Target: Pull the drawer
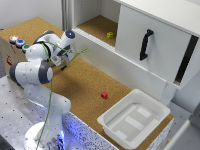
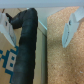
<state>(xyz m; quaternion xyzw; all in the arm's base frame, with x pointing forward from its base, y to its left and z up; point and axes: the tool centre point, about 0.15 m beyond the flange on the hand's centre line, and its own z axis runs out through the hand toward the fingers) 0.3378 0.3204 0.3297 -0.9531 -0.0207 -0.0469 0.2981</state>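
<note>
The white sliding door (image 1: 160,55) with a black vertical handle (image 1: 145,44) is on the cabinet at the exterior view's upper right. A dark gap shows along its right edge. My gripper (image 1: 64,61) hovers over the cork table far to the exterior view's left of the handle, near the wooden button box. In the wrist view the gripper (image 2: 39,29) is open and empty, its pale fingers (image 2: 70,30) spread wide over the cork. A black cable (image 2: 27,45) runs between them. The sliding door does not show in the wrist view.
A wooden box (image 1: 10,50) with coloured buttons sits at the exterior view's left. A small yellow-green object (image 1: 110,35) lies in the open cabinet shelf. A red cube (image 1: 104,95) lies on the cork (image 1: 85,85). A white bin (image 1: 152,107) stands at the lower right.
</note>
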